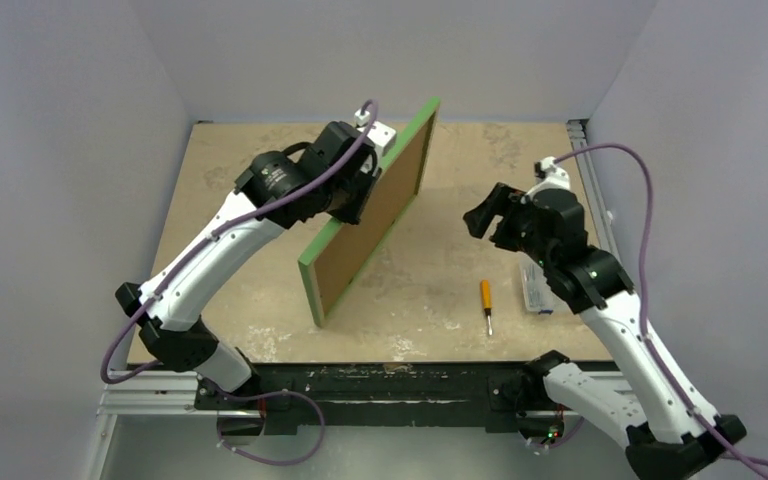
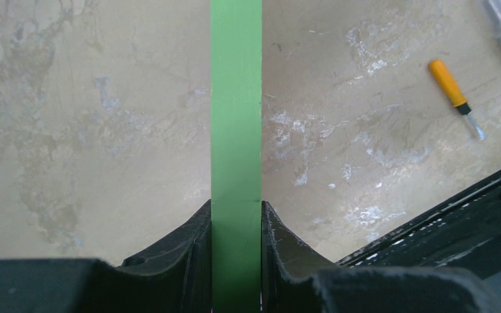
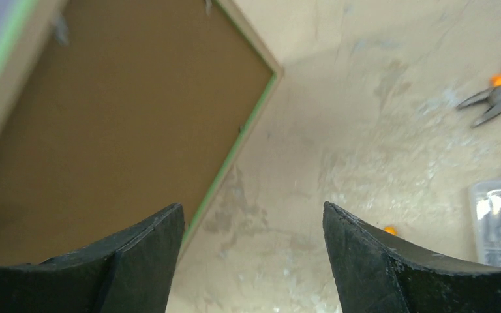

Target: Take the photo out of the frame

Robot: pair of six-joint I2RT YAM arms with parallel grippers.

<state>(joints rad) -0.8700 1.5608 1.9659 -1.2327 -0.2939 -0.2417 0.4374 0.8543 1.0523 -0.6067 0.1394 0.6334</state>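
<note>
The green frame stands on one long edge in the middle of the table, leaning. Its brown fibreboard back, the back of the photo, faces the right arm. The printed side is hidden. My left gripper is shut on the frame's upper edge. In the left wrist view the green edge runs straight up between the closed fingers of the left gripper. My right gripper is open and empty in the air, to the right of the frame. The right wrist view shows its open fingers facing the brown back and the green border.
An orange-handled screwdriver lies on the table near the front, right of the frame. A small clear plastic box lies beside the right arm. Orange-handled pliers show in the right wrist view. Grey walls close three sides.
</note>
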